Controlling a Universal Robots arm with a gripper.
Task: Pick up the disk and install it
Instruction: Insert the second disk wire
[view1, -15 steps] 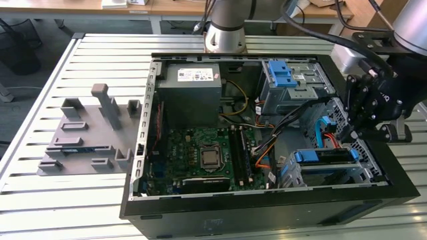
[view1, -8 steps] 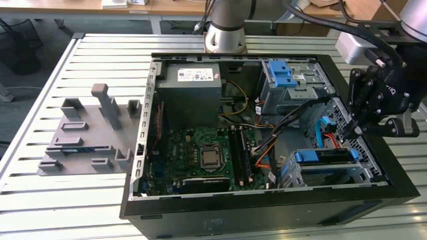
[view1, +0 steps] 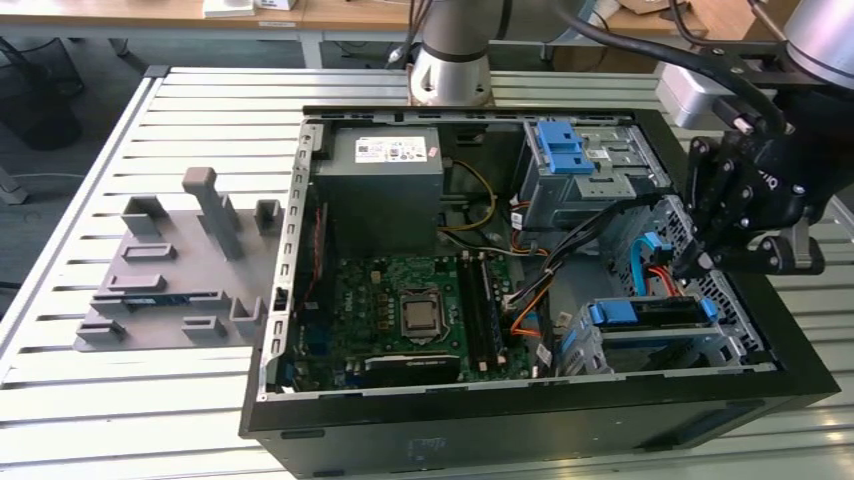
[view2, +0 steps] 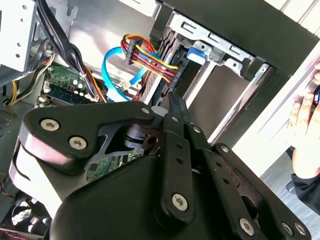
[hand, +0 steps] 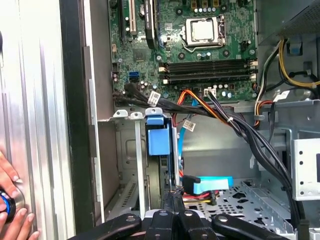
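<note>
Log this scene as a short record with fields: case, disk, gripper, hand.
case: open, lying on a slatted table
disk: blue-framed, standing on edge in the drive cage inside the case
gripper: fingers shut, tips at the disk's near edge, contact unclear
hand: a person's, on the table outside the case wall

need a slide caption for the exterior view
Robot arm's claw reaching into the open computer case beside the blue-framed disk in its drive bay.
</note>
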